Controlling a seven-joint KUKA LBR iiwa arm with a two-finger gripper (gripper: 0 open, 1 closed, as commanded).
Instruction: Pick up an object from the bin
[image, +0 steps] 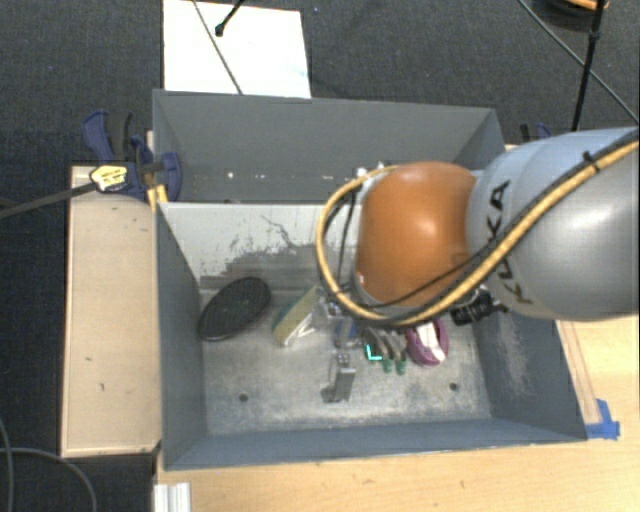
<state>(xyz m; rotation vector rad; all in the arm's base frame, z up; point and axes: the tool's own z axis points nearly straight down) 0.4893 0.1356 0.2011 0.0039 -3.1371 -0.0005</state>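
My gripper (338, 384) hangs below the orange cover, low over the bare floor in the middle of the bin, with nothing seen in it. Just up and left of it lies a beige block with a green edge (294, 316), tilted against the back wall. A flat black oval disc (234, 307) rests further left. To the right of the gripper, partly under the arm, lie a purple and white thing (431, 343) and a few small green-tipped pieces (387, 358).
The arm and its orange cover reach in from the right and hide the bin's back right part. Bare floor runs along the front wall and in the front left corner.
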